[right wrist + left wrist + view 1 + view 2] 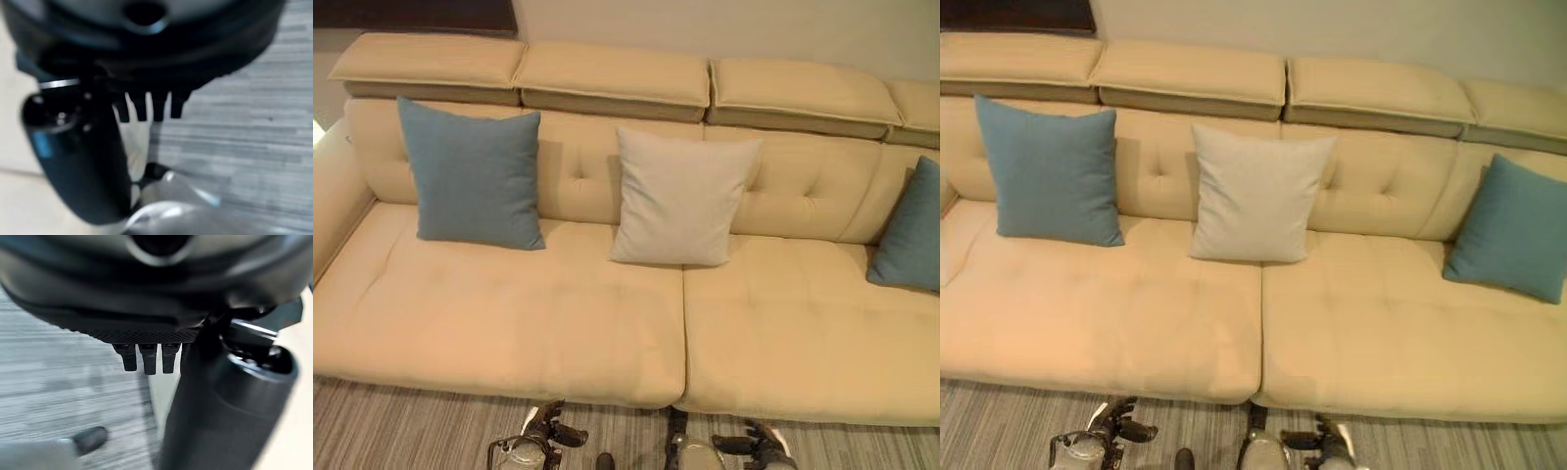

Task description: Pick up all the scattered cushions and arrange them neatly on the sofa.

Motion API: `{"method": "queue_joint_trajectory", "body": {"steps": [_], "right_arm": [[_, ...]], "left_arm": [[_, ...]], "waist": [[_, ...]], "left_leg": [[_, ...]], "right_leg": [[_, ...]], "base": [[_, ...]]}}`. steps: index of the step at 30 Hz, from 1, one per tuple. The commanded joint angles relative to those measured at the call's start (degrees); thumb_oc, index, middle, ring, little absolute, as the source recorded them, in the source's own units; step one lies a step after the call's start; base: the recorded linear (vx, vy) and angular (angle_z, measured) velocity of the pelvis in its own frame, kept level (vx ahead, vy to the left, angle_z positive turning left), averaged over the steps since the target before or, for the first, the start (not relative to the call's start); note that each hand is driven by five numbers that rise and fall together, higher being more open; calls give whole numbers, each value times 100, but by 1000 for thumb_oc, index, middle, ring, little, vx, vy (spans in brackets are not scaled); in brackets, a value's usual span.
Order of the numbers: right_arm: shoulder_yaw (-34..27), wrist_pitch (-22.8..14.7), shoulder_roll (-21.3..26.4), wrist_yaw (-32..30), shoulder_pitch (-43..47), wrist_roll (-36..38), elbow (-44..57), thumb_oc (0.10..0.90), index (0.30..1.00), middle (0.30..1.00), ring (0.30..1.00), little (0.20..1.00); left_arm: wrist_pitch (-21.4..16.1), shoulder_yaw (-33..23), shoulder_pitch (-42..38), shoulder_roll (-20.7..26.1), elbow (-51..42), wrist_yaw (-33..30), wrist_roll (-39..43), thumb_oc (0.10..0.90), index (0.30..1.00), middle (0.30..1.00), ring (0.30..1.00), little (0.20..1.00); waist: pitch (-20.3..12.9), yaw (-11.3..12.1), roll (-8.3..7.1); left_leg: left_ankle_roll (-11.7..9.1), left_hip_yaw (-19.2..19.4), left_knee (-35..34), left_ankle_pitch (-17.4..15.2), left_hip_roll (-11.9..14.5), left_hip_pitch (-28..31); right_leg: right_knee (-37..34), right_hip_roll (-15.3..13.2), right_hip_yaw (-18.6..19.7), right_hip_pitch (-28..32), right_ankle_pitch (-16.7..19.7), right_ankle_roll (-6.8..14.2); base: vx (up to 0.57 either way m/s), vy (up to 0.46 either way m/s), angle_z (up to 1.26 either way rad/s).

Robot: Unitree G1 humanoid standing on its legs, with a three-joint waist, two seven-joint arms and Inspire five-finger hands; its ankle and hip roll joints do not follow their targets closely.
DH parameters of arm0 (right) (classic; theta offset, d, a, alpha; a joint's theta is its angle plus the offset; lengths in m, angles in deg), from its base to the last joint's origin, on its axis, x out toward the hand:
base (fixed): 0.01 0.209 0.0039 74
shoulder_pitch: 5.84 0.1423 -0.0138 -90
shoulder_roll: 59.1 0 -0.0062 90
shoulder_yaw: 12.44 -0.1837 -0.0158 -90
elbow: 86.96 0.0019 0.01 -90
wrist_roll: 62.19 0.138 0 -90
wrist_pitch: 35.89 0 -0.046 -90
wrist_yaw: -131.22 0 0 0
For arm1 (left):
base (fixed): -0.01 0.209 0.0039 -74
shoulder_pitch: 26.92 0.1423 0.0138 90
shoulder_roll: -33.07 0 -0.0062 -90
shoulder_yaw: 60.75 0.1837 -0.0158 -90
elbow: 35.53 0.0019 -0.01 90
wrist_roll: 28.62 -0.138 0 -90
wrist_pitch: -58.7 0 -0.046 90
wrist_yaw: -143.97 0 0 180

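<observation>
Three cushions stand upright against the backrest of a beige sofa (509,313): a blue cushion (475,176) on the left, a pale grey cushion (677,196) in the middle, and another blue cushion (1513,230) at the far right. My left hand (548,429) and right hand (759,443) hang low over the carpet in front of the sofa's front edge, well short of the cushions. In the wrist views the left fingers (146,357) and right fingers (146,108) point straight out with nothing held.
Grey striped carpet (401,431) runs along the sofa's front. The sofa's left armrest (333,196) closes off that end. Padded headrests (607,73) top the backrest, with a plain wall behind and a dark panel (411,15) at the upper left.
</observation>
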Motion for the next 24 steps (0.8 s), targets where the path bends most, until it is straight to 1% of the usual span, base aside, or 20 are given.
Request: {"method": "queue_joint_trajectory", "body": {"steps": [1,2,3,5,6,7,9,12,14,15,16,17,19,24], "right_arm": [[161,-58,321,-7,86,-580,38,800,900,900,900,900],[296,-10,269,2,-22,-849,-163,800,900,900,900,900],[296,-11,268,1,-22,-849,-163,800,900,900,900,900],[482,83,269,-46,85,-1154,-398,800,900,900,900,900],[482,83,269,-46,85,-1154,-398,800,900,900,900,900],[573,104,246,-75,101,-1276,-506,800,900,900,900,900],[456,152,211,-86,87,-1076,-684,800,900,900,900,900],[395,162,207,-73,85,-970,-700,800,900,900,900,900],[172,163,138,-130,-5,-583,-843,800,900,900,900,900],[172,164,138,-130,-6,-583,-843,800,900,900,900,900],[23,124,86,-138,-69,-290,-823,800,900,900,900,900],[23,124,87,-138,-70,-290,-822,800,900,900,900,900],[-82,88,89,-103,-95,-24,-743,800,900,900,900,900],[-7,108,101,-109,-138,-121,-785,800,900,900,900,900]], "left_arm": [[68,-262,304,268,318,-135,-304,800,900,900,900,900],[102,-362,422,360,440,-145,-326,800,900,900,900,900],[103,-362,422,361,439,-144,-326,800,900,900,900,900],[141,-510,455,373,548,-266,-232,800,900,900,900,900],[141,-510,455,373,548,-266,-232,800,900,900,900,900],[141,-708,479,359,618,-344,-36,800,900,900,900,900],[77,-1054,501,273,597,-359,654,800,900,900,900,900],[72,-1112,481,253,589,-313,852,800,900,900,900,900],[65,-1016,447,192,591,-281,946,800,900,900,900,900],[64,-1015,447,192,591,-281,946,800,900,900,900,900],[29,-1029,439,152,453,-150,1323,800,900,900,900,900],[29,-1028,440,152,453,-149,1324,800,900,900,900,900],[8,-1064,427,150,305,37,1738,800,900,900,900,900],[73,-1024,439,164,427,75,1643,800,900,900,900,900]], "waist": [[-192,275,47],[-386,419,-78],[-397,418,-78],[-524,519,-187],[-523,518,-187],[-688,544,-233],[-810,549,-252],[-815,528,-256],[-856,448,-215],[-850,449,-214],[-875,422,-188],[-872,421,-187],[-858,379,-138],[-867,361,-79]], "left_leg": [[-574,-209,-433,-124,196,156],[-583,-181,-431,-86,140,40],[-583,-182,-434,-78,140,26],[-640,-130,-479,16,149,-99],[-640,-130,-479,16,149,-99],[-690,-100,-546,71,187,-143],[-776,-98,-708,233,294,-122],[-798,-125,-787,285,333,-87],[-855,-166,-1018,428,420,29],[-856,-166,-1027,432,420,40],[-889,-191,-1146,505,450,107],[-889,-193,-1153,508,450,114],[-927,-215,-1272,597,477,151],[-952,-211,-1386,650,486,241]], "right_leg": [[396,-158,293,280,-176,-54],[214,67,615,811,-439,-32],[205,69,613,802,-429,-33],[-312,261,639,970,-422,-53],[-313,261,638,971,-422,-53],[-893,420,682,1090,-393,-35],[-1274,590,690,1178,-313,-71],[-1332,649,706,1198,-306,-103],[-1550,751,668,1327,-269,-149],[-1553,752,667,1336,-268,-149],[-1616,788,626,1389,-267,-162],[-1617,788,625,1394,-267,-163],[-1639,827,596,1381,-251,-174],[-1659,855,586,1421,-253,-175]], "base": [[-224,-58,-37],[-225,-57,-17],[-83,-114,-11],[-82,-124,-17],[-68,-186,-35],[-57,-185,-30],[-51,-224,-11],[-11,-105,-5],[-15,-128,3],[11,-94,4],[11,-41,6],[6,-53,8],[-41,-18,11],[-26,1,3]]}}
